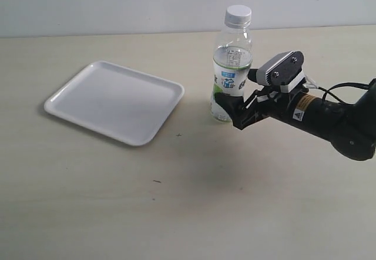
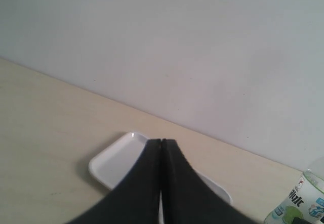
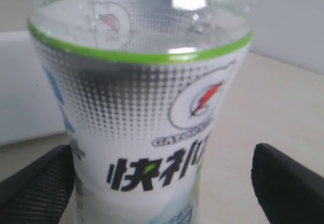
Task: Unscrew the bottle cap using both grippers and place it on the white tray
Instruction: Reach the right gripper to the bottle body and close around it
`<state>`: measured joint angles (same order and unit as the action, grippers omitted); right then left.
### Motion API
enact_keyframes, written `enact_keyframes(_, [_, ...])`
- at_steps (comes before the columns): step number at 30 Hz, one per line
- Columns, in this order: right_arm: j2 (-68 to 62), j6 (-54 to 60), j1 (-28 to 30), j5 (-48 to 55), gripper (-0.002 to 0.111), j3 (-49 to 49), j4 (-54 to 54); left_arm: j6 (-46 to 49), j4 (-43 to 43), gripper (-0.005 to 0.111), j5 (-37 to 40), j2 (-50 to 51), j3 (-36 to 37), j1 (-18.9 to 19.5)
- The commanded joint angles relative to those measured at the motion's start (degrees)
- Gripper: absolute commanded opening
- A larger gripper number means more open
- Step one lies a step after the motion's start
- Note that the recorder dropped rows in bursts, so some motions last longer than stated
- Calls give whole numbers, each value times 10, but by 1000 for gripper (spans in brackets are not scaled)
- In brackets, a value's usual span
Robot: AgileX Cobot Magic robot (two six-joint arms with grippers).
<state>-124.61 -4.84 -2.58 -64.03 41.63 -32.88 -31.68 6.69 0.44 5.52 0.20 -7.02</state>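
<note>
The bottle (image 1: 231,66) stands upright on the desk (image 1: 176,201), right of centre. The cap (image 1: 238,14) is seated on the bottle neck. The tray (image 1: 114,100) lies flat on the desk to the left of the bottle, apart from it.

The right hand (image 1: 235,112) reaches in from the right, level with the lower part of the label. Its jaws stand wide open, one on each side of the bottle. In the right wrist view, one finger (image 3: 291,188) is clear of the bottle. The other finger (image 3: 35,188) lies just beside the label; contact cannot be confirmed.

The left hand (image 2: 161,145) is outside the exterior view. In the left wrist view its two fingers are pressed together, closed on nothing. The tray shows behind the fingertips.
</note>
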Motion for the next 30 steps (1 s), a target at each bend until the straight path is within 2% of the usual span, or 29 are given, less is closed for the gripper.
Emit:
enact_keyframes(1, [-8,3,-1,-17,89,12,-7,-1,2,0,-9,-2,-2,-4])
enact_keyframes(13, [-17,-45,-1,-21,89,47,-37,-1,2,0,-9,-2,-2,-4])
enact_keyframes(30, [-55,-44,-1,-38,89,68,-40,-1,2,0,-9,-2,-2,-4])
